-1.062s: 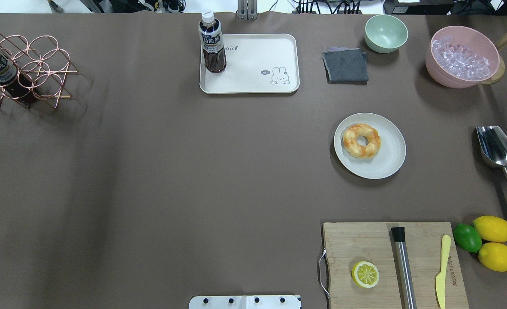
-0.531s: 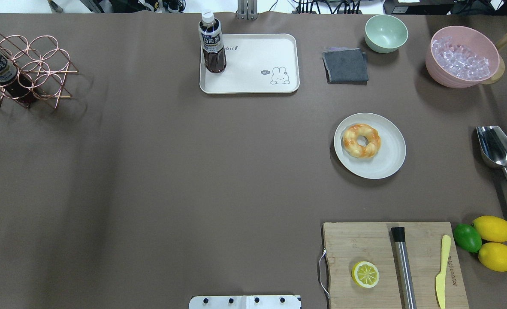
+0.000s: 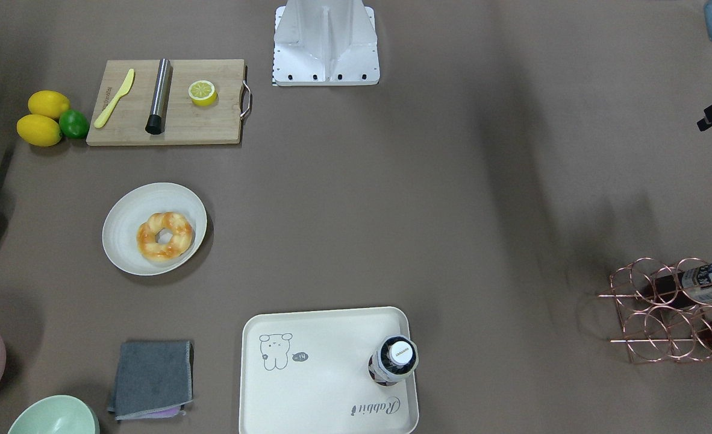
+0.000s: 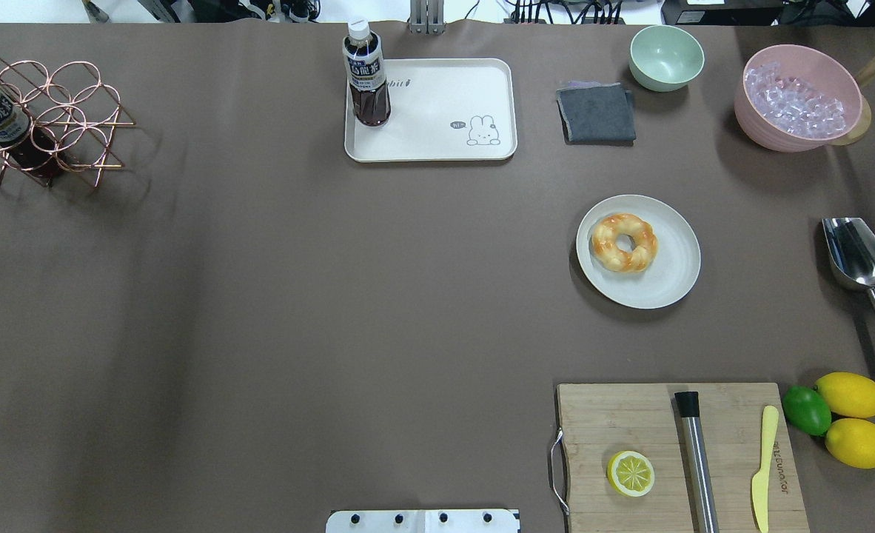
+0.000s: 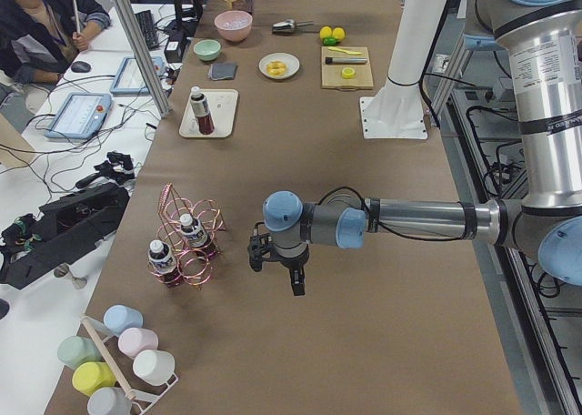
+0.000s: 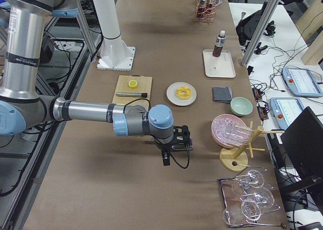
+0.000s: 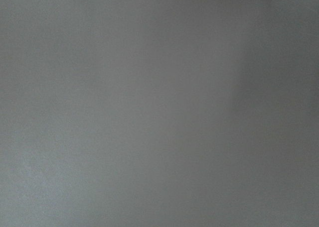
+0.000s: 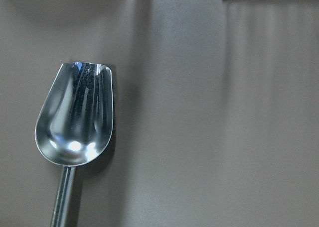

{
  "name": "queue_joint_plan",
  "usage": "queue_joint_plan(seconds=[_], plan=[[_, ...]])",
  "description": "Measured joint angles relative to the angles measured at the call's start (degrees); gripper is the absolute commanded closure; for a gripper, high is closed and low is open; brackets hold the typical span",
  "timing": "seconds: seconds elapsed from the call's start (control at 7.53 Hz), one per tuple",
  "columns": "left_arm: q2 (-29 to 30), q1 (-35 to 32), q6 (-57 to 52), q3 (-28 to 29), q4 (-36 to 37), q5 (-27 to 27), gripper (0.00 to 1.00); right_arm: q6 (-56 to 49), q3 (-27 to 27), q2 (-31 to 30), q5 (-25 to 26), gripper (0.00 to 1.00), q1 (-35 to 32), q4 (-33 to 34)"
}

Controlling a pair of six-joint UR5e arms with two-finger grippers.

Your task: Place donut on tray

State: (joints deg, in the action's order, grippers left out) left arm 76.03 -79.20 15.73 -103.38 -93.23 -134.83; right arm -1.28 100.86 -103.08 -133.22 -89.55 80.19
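Nothing on the table has shifted since the earlier overhead pictures. The donut (image 4: 624,242) lies on the 9 o'clock half of the round plate (image 4: 673,285), at about 3 o'clock from the table's middle in the overhead view. The tray (image 4: 437,111) sits well apart from it at 12 o'clock.

In the front-facing view the tray carries the script "Rabbit" (image 3: 377,407) and a grey animal drawing (image 3: 275,351) with a small speech bubble. From overhead that bubble reads "hi". A dark bottle (image 4: 366,74) stands upright on the tray's 10 o'clock corner. Its label has print too small to read, as does the writing beside the yellow knife (image 4: 763,466) on the cutting board (image 4: 622,418) at 5 o'clock.

The left gripper (image 5: 296,283) and the right gripper (image 6: 165,160) each hang above the table, seen only from the sides, with the fingers wide open and holding nothing. The right wrist camera looks down on a steel scoop (image 8: 75,117).

A matte grey-brown cover (image 4: 260,296) with soft creases spreads over the table. Desks with tablets (image 5: 82,115) and cables run alongside, where a person (image 5: 36,15) sits.
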Motion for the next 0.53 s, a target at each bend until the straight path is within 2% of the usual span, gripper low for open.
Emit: queue_joint_plan(seconds=[0.27, 0.53], plan=[[0.0, 0.2, 0.0, 0.0, 0.0, 0.0, 0.02, 0.9, 0.5, 1.3, 0.5, 0.00, 0.1, 0.4], [0.0, 0.2, 0.0, 0.0, 0.0, 0.0, 0.02, 7.9, 1.6, 4.5, 0.3, 0.00, 2.6, 1.1]])
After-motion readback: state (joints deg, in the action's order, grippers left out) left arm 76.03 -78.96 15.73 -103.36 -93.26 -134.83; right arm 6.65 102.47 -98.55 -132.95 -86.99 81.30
